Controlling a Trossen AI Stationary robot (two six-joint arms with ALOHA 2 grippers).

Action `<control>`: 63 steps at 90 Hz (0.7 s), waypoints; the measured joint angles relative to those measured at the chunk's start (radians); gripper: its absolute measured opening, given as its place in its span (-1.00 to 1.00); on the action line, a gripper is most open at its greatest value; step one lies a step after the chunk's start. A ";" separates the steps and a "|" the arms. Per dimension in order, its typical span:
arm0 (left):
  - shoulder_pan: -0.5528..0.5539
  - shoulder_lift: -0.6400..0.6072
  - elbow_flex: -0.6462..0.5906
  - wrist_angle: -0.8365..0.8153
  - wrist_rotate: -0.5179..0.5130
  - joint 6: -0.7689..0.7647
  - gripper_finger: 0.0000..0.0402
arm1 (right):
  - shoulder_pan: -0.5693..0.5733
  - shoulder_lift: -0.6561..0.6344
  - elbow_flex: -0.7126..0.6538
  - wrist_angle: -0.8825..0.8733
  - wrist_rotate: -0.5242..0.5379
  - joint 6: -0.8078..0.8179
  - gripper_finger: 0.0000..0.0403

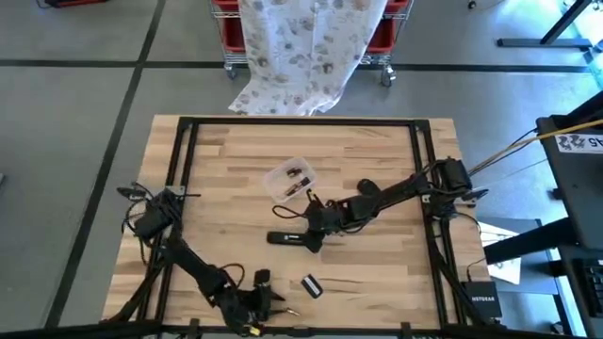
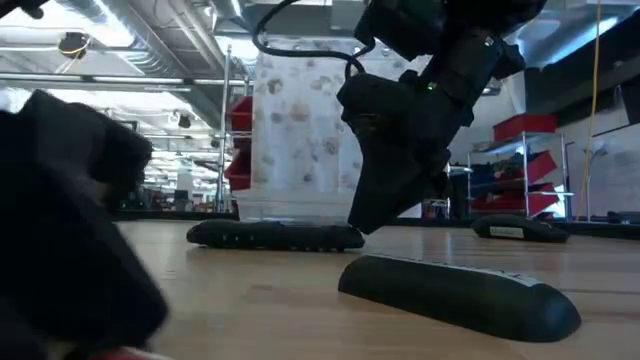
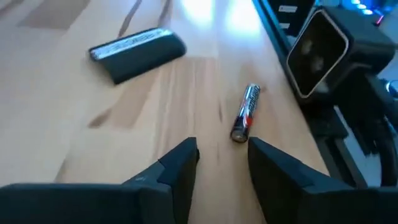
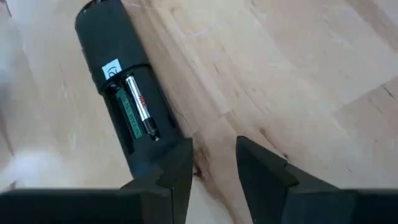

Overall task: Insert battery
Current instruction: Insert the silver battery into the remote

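A black remote point(image 1: 285, 237) lies back up on the table. Its battery bay point(image 4: 134, 112) is open, with one battery point(image 4: 142, 106) in it. My right gripper point(image 4: 214, 155) is open and points down at the remote's right end point(image 2: 345, 236), with nothing between its fingers. A loose battery point(image 3: 245, 113) lies near the front edge, just ahead of my open left gripper point(image 3: 222, 152), which does not touch it. The remote's black cover point(image 3: 138, 51) lies flat beyond it, and is also seen in the high view point(image 1: 311, 285). My right gripper comes from above at a slant. One finger point(image 4: 171, 168) overlaps the remote's end beside the open bay. I cannot tell whether it touches the remote. The remote lies flat on the table.
A clear plastic box point(image 1: 290, 179) with small dark items lies behind the remote. A black frame point(image 1: 301, 122) runs round the tabletop. A dark flat object point(image 2: 520, 230) lies at the far right in the low view. Bare wood lies left of the remote.
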 joint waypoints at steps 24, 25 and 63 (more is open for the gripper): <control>0.015 0.013 0.058 -0.005 0.075 0.119 -0.37 | 0.000 0.000 0.000 0.000 -0.011 0.004 -0.48; 0.016 0.013 0.059 -0.004 0.076 0.125 -0.37 | 0.000 0.000 0.000 0.001 -0.011 0.004 -0.48; 0.099 0.032 0.061 0.007 0.229 0.153 -0.50 | 0.000 0.000 0.000 -0.014 -0.038 0.000 -0.48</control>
